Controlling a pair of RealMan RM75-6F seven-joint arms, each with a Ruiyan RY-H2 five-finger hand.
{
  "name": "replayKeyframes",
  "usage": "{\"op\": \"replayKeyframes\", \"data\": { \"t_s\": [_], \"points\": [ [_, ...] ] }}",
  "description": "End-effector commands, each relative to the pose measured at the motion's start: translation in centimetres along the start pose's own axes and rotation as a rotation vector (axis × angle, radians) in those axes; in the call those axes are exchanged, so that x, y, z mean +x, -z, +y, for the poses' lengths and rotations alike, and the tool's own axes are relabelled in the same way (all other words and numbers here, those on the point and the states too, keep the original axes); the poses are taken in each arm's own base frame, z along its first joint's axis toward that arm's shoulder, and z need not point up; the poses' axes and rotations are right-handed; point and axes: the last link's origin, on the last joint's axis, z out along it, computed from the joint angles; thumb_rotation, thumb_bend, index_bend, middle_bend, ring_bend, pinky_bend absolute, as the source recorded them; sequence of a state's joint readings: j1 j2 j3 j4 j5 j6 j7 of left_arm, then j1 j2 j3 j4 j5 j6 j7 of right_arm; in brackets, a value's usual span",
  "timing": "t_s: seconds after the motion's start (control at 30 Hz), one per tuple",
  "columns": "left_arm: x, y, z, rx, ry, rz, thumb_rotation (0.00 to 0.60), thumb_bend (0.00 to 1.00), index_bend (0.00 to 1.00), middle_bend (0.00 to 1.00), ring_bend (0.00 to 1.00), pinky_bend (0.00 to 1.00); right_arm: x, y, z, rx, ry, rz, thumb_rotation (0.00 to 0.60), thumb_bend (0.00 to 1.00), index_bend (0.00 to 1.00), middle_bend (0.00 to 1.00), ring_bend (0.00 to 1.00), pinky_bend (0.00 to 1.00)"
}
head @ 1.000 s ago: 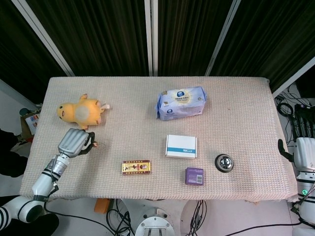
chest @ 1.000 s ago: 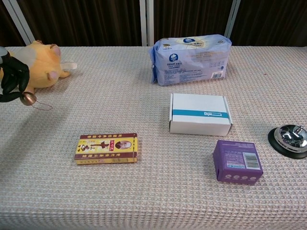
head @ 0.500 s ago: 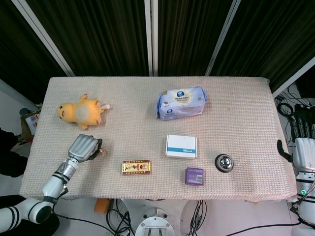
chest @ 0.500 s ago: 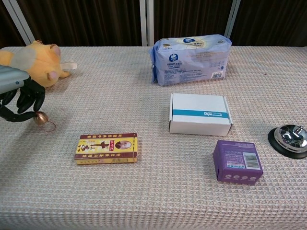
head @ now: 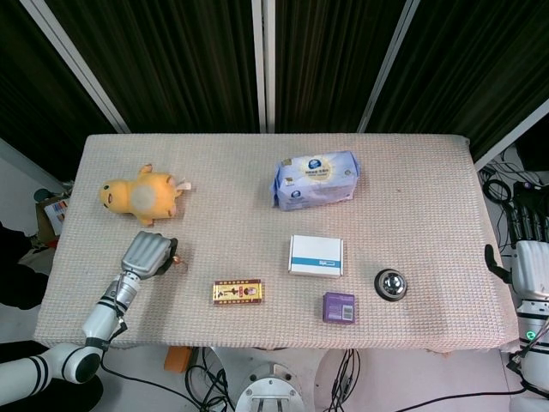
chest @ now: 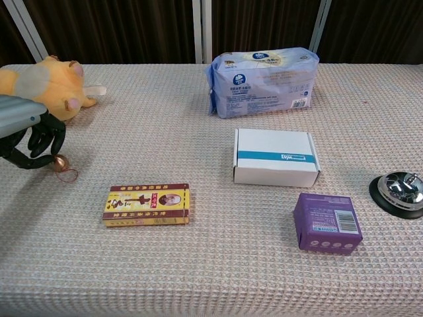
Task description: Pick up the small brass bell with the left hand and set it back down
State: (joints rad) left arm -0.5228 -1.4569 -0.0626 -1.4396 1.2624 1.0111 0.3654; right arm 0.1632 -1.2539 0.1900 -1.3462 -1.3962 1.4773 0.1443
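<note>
Nearest the robot there's the purple box (chest: 328, 222) and the flat red and yellow box (chest: 147, 205), both lying on the woven tablecloth (chest: 218, 277). The silver call bell (chest: 399, 192) is chopped off by the right edge of the chest view.

Over on the left, the left hand (chest: 32, 137) is partly out of frame in the chest view, dark fingers (chest: 47, 140) curled down around the small brass bell (chest: 60, 161). They look like they're pinching its top, and the bell sits at or just on the cloth; can't tell if it's fully resting. Its thin loop (chest: 68, 176) lies on the cloth.

Mid-table is the white box (chest: 275, 157). Further back, the yellow plush (chest: 49, 87) and the tissue pack (chest: 262, 80).

The right hand (head: 529, 257) only peeks in at the head view's right edge, off the table; can't tell how its fingers sit.
</note>
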Motion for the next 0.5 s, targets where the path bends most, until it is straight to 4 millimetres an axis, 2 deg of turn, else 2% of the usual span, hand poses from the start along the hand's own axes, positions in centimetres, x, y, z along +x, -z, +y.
{"op": "replayKeyframes", "data": {
  "t_s": [0.03, 0.17, 0.3, 0.5],
  "points": [
    [-0.05, 0.0, -0.02, 0.0, -0.004, -0.001, 0.6, 0.57, 0.72, 0.64, 0.56, 0.63, 0.03, -0.01, -0.02, 0.001, 0.001, 0.001, 0.6, 0.35, 0.0, 0.0, 0.0, 0.0],
    [-0.13, 0.07, -0.06, -0.004, -0.014, -0.006, 0.6, 0.56, 0.67, 0.61, 0.53, 0.62, 0.04, 0.01, -0.02, 0.001, 0.002, 0.001, 0.6, 0.35, 0.0, 0.0, 0.0, 0.0],
    [-0.12, 0.14, -0.11, -0.011, -0.024, -0.015, 0.6, 0.54, 0.55, 0.56, 0.51, 0.6, 0.05, 0.01, 0.04, -0.002, 0.002, 0.001, 0.6, 0.35, 0.0, 0.0, 0.0, 0.0],
    [0.06, 0.26, -0.19, -0.019, -0.037, -0.009, 0.6, 0.52, 0.41, 0.55, 0.51, 0.6, 0.04, 0.0, 0.07, -0.006, 0.003, 0.0, 0.6, 0.35, 0.0, 0.0, 0.0, 0.0]
  ]
}}
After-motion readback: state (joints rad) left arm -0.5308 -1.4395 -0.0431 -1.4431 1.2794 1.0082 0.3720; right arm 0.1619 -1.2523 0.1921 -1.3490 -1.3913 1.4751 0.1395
